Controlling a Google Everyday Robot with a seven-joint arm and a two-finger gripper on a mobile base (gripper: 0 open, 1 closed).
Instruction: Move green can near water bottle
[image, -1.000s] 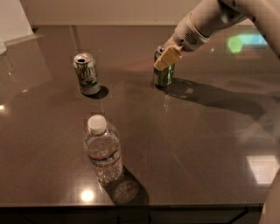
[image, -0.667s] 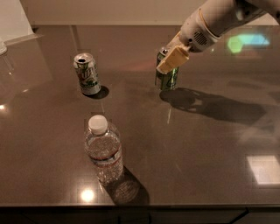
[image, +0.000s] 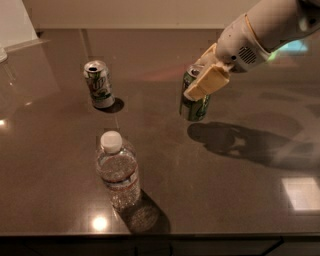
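The green can (image: 195, 106) is a dark green drink can with pale markings, held tilted a little above the dark table, right of centre. My gripper (image: 201, 79) comes in from the upper right and is shut on the can's upper part, its tan finger pad (image: 207, 83) across the front. The water bottle (image: 118, 170), clear with a white cap and a thin red-banded label, stands upright near the front edge, to the left of and nearer than the can.
A white-silver can with green and red print (image: 98, 84) stands upright at the back left. The dark glossy table (image: 240, 200) ends at a front edge just below the bottle. A pale wall runs along the back.
My gripper has lifted the green can off the table and carried it forward and a little right. The bottle and the white-silver can have not moved.
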